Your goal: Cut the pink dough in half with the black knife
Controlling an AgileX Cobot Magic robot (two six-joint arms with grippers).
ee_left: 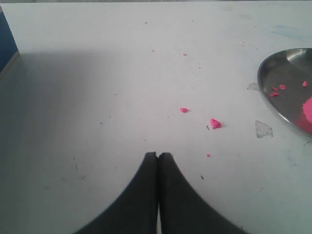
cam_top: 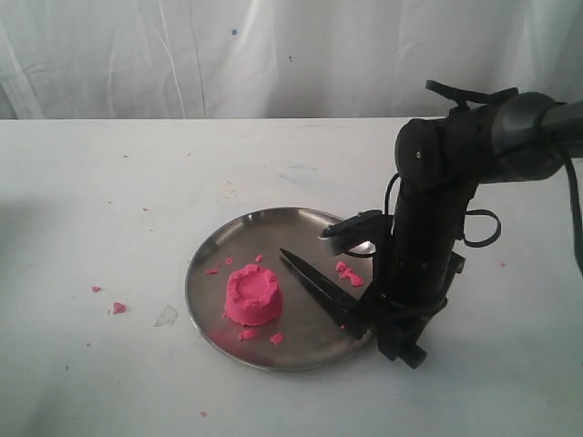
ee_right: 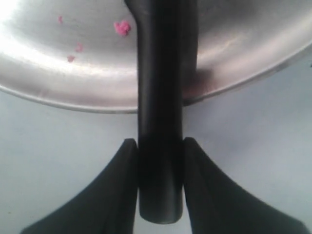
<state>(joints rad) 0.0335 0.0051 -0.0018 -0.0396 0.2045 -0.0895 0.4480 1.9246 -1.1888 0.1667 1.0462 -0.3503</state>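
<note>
Black knife (ee_right: 161, 122) — handle clamped by lowered right gripper (ee_right: 160, 146).

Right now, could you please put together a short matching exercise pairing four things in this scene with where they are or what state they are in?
Things:
1. pink dough
2. black knife
3. left pincer
4. right pincer

States:
A. shut on nothing, above bare table
B. whole lump on the metal plate
C. clamped on a black handle
D. blade lying across the plate, pointing toward the lump

Pairs: 1-B, 2-D, 3-A, 4-C
</note>
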